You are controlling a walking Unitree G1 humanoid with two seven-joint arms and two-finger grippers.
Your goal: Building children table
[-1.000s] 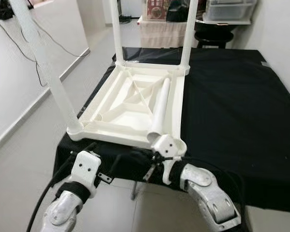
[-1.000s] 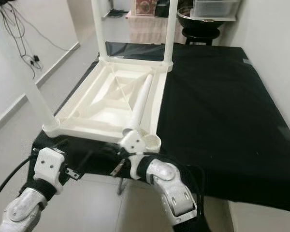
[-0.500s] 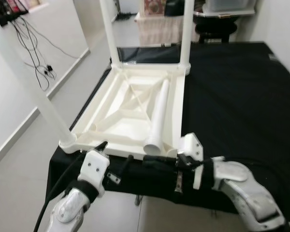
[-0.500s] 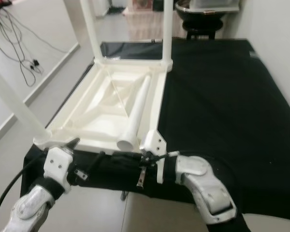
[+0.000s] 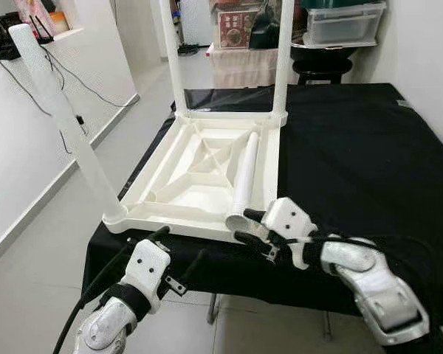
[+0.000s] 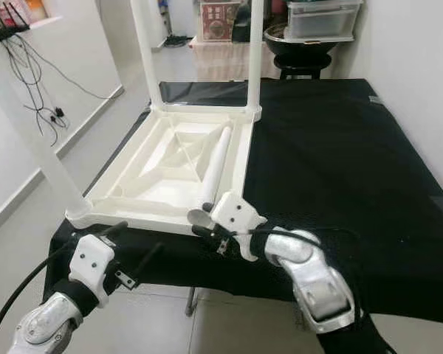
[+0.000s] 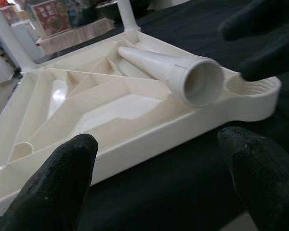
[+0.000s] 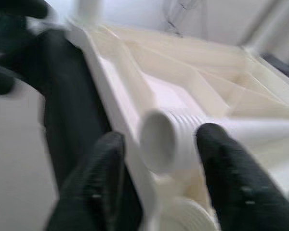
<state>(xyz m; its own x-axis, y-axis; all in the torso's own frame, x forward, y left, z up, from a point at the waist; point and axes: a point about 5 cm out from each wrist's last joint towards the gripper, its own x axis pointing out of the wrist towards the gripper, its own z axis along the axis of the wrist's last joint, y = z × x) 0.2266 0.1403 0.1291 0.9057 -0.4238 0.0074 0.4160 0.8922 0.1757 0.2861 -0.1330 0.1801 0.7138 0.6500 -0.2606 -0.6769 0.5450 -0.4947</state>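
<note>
A white children's tabletop (image 5: pixel 199 173) lies upside down on the black cloth. Three legs stand screwed in: front left (image 5: pixel 66 118), back left (image 5: pixel 173 59), back right (image 5: pixel 282 59). A loose leg (image 5: pixel 246 173) lies inside the tabletop with its threaded end (image 8: pixel 159 139) toward the front right corner, beside the empty socket (image 7: pixel 250 86). My right gripper (image 5: pixel 248 226) is open, one finger on either side of that end. Open and holding nothing, my left gripper (image 5: pixel 181 243) hovers just below the tabletop's front edge.
The black-covered table (image 5: pixel 354 147) stretches wide to the right of the tabletop. A dark stool (image 5: pixel 321 63) and storage boxes (image 5: pixel 343 22) stand behind it. A white counter with cables (image 5: pixel 29 88) runs along the left, floor between.
My right gripper has shifted near the front right corner, its fingers now straddling the loose leg's end. The left gripper has also moved. The camera shifted.
</note>
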